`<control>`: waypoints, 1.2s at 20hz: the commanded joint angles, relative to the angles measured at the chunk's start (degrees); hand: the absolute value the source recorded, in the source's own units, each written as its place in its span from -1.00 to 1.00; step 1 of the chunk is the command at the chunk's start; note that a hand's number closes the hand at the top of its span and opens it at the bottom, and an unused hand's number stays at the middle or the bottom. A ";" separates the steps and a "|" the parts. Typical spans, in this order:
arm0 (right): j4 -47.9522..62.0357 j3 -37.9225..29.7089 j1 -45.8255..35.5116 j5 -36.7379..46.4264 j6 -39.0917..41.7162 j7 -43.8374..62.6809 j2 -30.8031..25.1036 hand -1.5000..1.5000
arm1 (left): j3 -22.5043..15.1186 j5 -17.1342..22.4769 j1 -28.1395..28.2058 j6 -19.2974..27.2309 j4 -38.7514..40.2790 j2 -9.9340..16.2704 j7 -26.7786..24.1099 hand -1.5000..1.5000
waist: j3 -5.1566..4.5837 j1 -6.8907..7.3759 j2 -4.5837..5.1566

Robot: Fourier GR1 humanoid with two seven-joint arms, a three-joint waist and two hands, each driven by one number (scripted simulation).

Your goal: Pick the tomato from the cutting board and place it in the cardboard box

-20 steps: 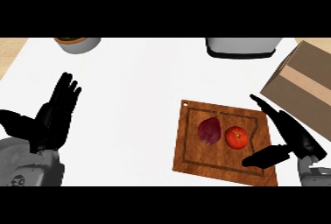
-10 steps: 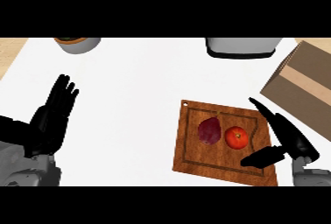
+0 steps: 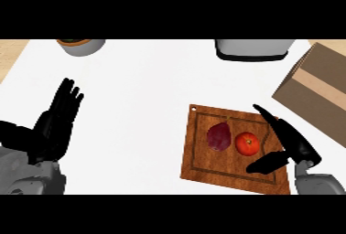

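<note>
The tomato [image 3: 247,143] lies on the cutting board [image 3: 202,157], just beside a dark purple vegetable [image 3: 219,136] to its left. The right hand [image 3: 289,140] is over the board's right edge, open, fingers straight and thumb spread, near the tomato, holding nothing. The left hand [image 3: 55,122] rests open at the table's [image 3: 155,87] left side. The cardboard box [image 3: 316,91] sits at the right edge.

You will find no readable text, label, brand, number or sign anywhere here. The cardboard box [image 3: 317,93], beyond your right hand [image 3: 287,141], shows plain brown faces with a paler tape strip, no lettering.
</note>
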 commanded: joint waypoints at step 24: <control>5.72 2.58 1.08 11.80 -3.98 -11.81 1.38 1.00 | 2.59 -0.02 -2.61 -1.96 2.12 -0.55 0.04 0.00 | 0.00 -0.11 0.00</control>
